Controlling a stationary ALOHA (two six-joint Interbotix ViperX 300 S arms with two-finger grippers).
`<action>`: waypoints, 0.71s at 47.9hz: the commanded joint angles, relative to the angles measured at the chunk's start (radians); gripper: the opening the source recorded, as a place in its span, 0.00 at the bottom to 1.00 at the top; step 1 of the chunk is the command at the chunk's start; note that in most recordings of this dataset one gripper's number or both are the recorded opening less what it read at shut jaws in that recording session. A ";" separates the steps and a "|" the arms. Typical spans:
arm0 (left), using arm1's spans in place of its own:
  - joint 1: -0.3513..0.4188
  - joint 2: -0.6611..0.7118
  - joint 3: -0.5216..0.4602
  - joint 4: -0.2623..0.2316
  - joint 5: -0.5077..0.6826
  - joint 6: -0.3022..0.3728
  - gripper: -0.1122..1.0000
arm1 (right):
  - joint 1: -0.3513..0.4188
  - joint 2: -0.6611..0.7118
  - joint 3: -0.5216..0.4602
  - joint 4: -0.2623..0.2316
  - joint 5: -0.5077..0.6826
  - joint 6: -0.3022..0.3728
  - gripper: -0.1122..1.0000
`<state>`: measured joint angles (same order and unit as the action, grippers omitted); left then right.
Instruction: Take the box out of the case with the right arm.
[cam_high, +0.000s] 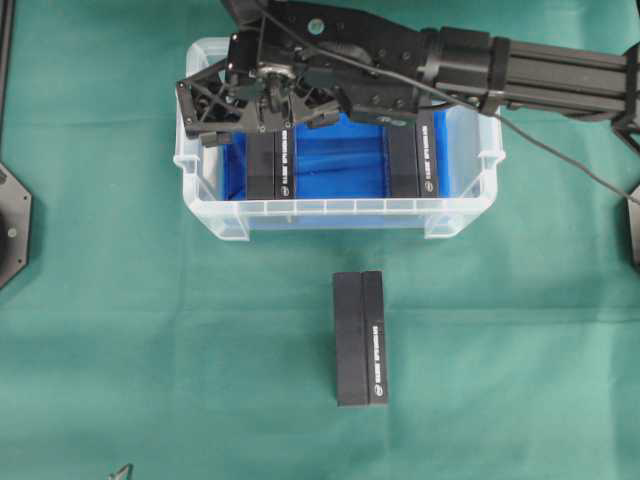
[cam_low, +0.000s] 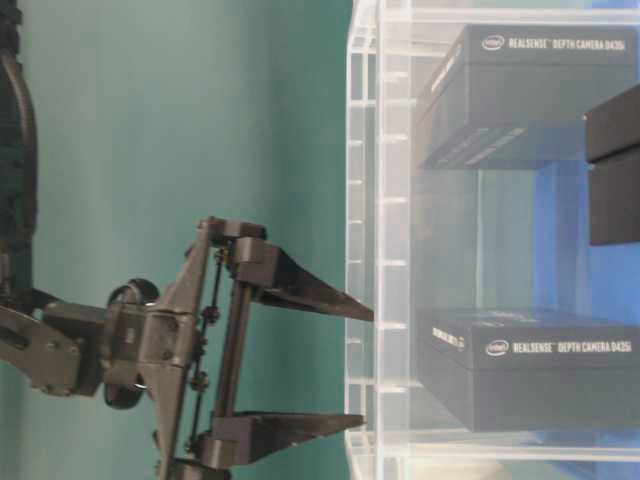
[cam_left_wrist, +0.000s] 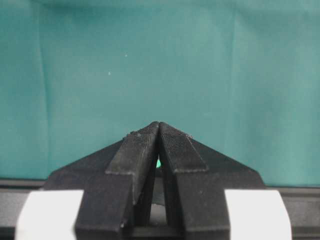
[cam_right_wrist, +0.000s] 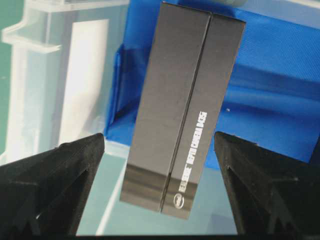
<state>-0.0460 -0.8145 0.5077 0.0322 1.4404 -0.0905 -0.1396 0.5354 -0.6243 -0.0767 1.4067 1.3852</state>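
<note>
Two black boxes sit inside the case (cam_high: 225, 215), the clear tub w/ the blue lining, one toward its left (cam_high: 272, 163) and one toward its right (cam_high: 414, 160), well apart. A third black box (cam_high: 360, 338) lies out on the green surface (cam_high: 120, 330), in front of the case. The right arm (cam_high: 480, 60) reaches in from the right, across the top of the tub, and the right gripper (cam_right_wrist: 160, 150) hangs over the left box w/ fingers (cam_right_wrist: 65, 175) spread wide, one on each side of it, not touching it afaict. Left gripper (cam_left_wrist: 159, 131) is off over bare green cloth, fingers pinched together at the tips w/ nothing between them.
</note>
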 joint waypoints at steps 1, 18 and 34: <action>0.002 0.006 -0.026 0.003 -0.003 0.000 0.10 | 0.002 -0.018 -0.018 -0.003 -0.006 0.000 0.93; 0.002 0.006 -0.026 0.003 -0.003 0.000 0.10 | -0.006 0.008 0.023 -0.014 -0.015 0.000 0.93; 0.003 0.008 -0.026 0.003 -0.005 0.000 0.10 | -0.012 0.011 0.103 -0.009 -0.086 0.002 0.93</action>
<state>-0.0460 -0.8130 0.5077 0.0322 1.4404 -0.0905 -0.1503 0.5706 -0.5246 -0.0874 1.3361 1.3867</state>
